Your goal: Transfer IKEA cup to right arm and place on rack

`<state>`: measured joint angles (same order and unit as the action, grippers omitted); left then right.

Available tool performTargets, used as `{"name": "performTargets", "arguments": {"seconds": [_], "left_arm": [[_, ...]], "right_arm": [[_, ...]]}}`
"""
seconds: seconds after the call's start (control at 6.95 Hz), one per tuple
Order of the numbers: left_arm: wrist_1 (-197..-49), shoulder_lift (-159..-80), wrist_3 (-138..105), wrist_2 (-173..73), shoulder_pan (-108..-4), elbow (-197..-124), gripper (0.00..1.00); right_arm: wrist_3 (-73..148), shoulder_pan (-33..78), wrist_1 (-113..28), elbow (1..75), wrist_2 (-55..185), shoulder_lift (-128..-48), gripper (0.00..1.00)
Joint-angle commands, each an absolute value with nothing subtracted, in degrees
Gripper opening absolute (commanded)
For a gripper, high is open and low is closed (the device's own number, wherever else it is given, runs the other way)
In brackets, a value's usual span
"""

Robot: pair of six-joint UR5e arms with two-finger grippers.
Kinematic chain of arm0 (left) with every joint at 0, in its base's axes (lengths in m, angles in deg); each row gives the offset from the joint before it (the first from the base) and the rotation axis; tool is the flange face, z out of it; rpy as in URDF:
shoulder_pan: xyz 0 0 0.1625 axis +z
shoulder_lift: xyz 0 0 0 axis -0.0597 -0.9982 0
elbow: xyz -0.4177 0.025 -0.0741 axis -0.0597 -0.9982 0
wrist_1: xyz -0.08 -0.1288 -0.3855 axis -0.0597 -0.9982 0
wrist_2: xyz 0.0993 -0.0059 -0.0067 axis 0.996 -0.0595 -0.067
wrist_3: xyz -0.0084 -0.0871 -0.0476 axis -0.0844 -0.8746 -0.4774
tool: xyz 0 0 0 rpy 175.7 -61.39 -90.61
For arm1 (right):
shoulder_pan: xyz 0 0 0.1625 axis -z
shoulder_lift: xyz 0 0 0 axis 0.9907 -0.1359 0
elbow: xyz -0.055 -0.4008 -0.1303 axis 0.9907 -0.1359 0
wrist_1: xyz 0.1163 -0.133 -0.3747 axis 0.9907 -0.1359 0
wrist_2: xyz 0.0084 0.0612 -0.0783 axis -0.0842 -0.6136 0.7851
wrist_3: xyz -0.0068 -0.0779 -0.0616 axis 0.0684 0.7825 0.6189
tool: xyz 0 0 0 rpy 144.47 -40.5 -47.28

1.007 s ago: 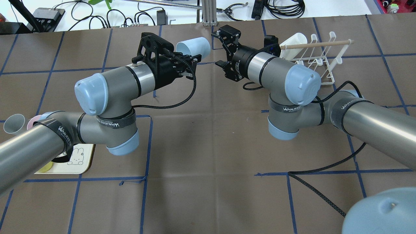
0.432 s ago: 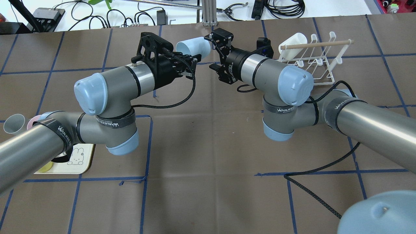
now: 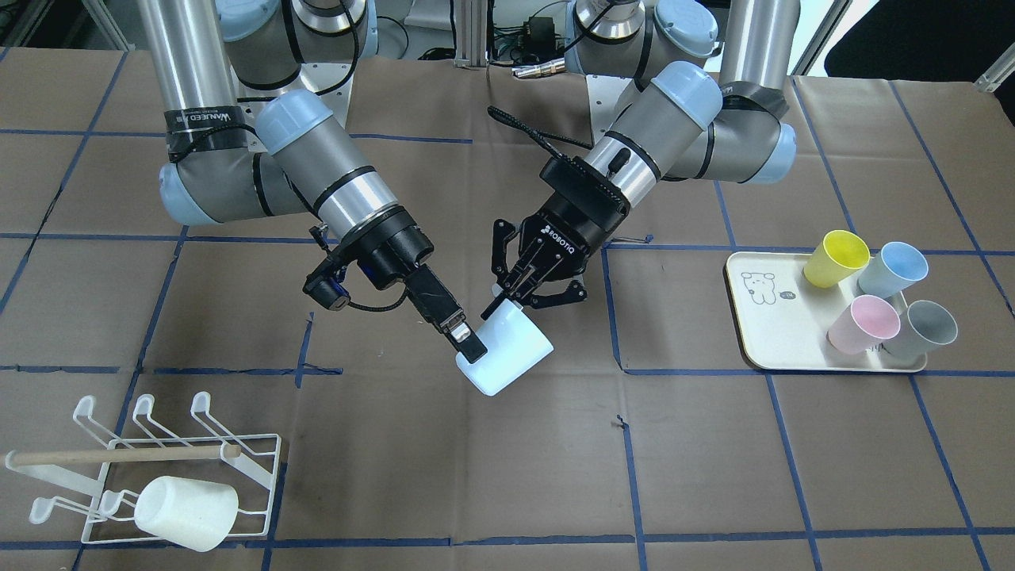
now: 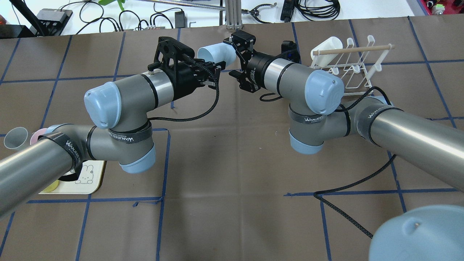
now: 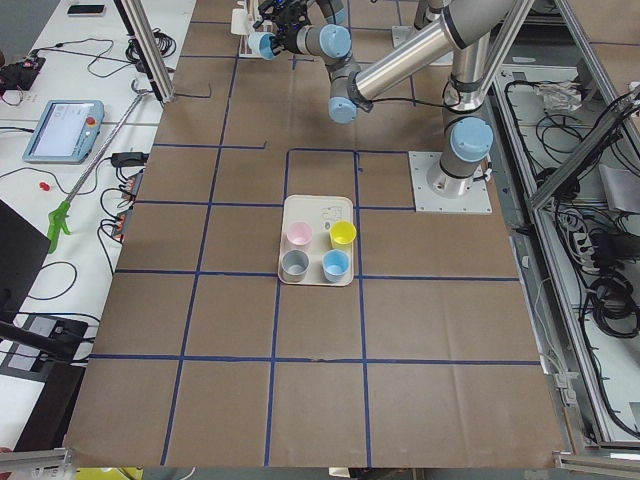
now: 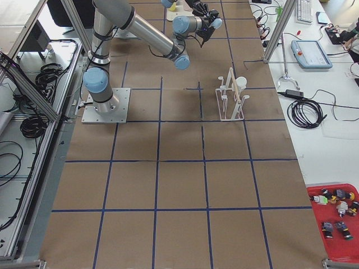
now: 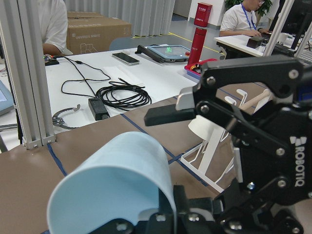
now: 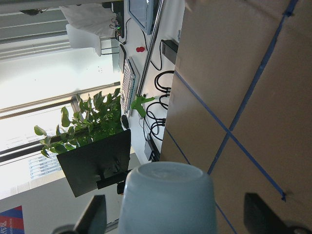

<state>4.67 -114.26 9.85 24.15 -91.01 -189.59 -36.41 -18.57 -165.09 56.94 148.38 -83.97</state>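
The IKEA cup (image 3: 511, 349) (image 4: 217, 52) is light blue and hangs on its side above the table's far middle. My left gripper (image 3: 506, 305) (image 4: 214, 68) is shut on its rim; the left wrist view shows the cup (image 7: 117, 175) just above the jaws. My right gripper (image 4: 232, 56) (image 8: 180, 214) stands open around the cup's closed base (image 8: 168, 195), one finger on each side, with gaps showing in the right wrist view. The white wire rack (image 3: 262, 476) (image 4: 357, 69) with its wooden handle stands beyond the right arm.
A white cup (image 3: 186, 501) (image 4: 328, 45) hangs on the rack. On the left side, a cream tray (image 3: 753, 317) (image 5: 318, 210) carries yellow (image 3: 835, 258), blue (image 3: 892, 268), pink (image 3: 863, 323) and grey (image 3: 920, 327) cups. Cables and tools lie past the table's far edge.
My right gripper has moved left to the cup, and its open fingers now straddle the cup's base. The left arm and the cup have stayed put.
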Motion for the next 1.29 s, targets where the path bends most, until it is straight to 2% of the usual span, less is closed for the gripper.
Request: {"name": "performTargets", "arguments": {"seconds": [0.0, 1.15], "left_arm": [[4.67, -114.28, 9.84, 24.15, -91.06, -189.59, 0.02], [4.67, -114.28, 9.75, 24.23, -91.06, -189.5, 0.03]], "right_arm": [[-39.4, -18.71, -164.63, 55.45, 147.99, -83.33, 0.99], [-39.41, -19.5, -164.18, 54.39, 147.99, -81.93, 0.99]]}}
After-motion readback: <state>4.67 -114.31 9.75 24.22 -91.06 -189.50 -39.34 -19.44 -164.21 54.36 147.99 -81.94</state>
